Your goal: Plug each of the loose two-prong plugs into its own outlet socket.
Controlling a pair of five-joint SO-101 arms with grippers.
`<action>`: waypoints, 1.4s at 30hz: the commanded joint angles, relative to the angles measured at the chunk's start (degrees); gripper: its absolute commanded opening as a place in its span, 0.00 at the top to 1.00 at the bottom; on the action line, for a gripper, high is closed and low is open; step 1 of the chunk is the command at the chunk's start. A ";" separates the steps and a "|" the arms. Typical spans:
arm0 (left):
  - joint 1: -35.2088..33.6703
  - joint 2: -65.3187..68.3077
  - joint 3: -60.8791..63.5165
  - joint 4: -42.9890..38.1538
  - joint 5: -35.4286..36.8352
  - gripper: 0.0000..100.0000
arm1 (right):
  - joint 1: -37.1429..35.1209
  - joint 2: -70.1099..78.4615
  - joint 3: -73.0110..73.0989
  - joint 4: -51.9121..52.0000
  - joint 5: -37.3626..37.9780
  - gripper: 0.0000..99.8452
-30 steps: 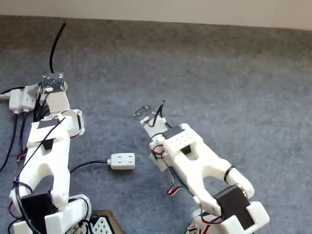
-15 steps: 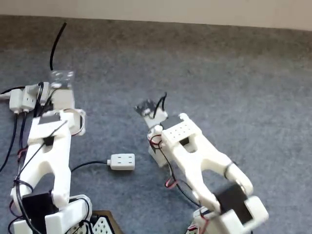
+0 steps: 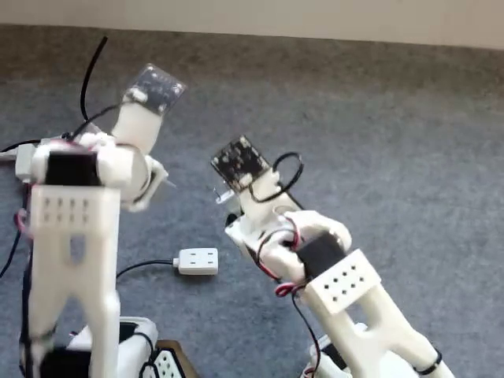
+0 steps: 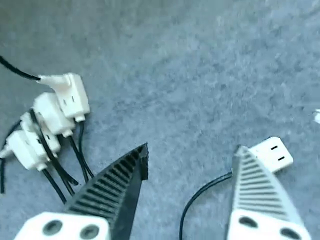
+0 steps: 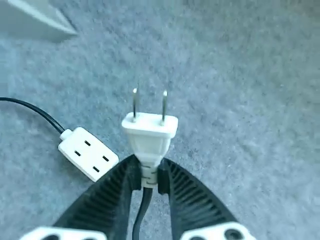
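My right gripper (image 5: 149, 167) is shut on the neck of a white two-prong plug (image 5: 150, 131), held above the carpet with its prongs pointing away from the camera. A white outlet socket (image 5: 89, 153) on a black cord lies on the carpet just beside and below that plug. In the high view this outlet socket (image 3: 198, 261) sits between the two arms. My left gripper (image 4: 192, 149) is open and raised over the carpet, with the outlet socket (image 4: 272, 152) beyond one fingertip and nothing between the fingers.
A cluster of several white cord ends (image 4: 50, 120) with black cables lies at the far left of the grey carpet, seen in the high view as a cluster (image 3: 24, 161) behind the left arm (image 3: 75, 213). A black cable (image 3: 88, 71) runs toward the back.
Both arms have lifted from the carpet. The left arm rose away from the cluster of cord ends, and the right arm's wrist came up and forward.
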 commanded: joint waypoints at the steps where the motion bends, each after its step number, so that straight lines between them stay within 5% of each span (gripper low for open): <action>1: 1.10 -14.11 7.52 -6.33 1.76 0.67 | -0.31 -4.18 8.57 -8.84 0.00 1.00; 10: 9.89 -42.07 43.65 -23.30 3.25 0.65 | -0.66 -6.73 12.18 -10.51 -1.49 1.00; 16: 14.90 -50.33 48.22 -26.99 10.46 0.65 | -5.32 -6.64 17.63 -12.53 -2.11 1.00; 24: 14.90 -50.86 57.80 -34.02 10.64 0.65 | -10.33 -7.08 19.38 -12.35 -2.46 1.00; 42: 13.05 -51.30 68.00 -38.68 8.62 0.66 | -4.26 -6.64 -4.79 6.46 -0.18 1.00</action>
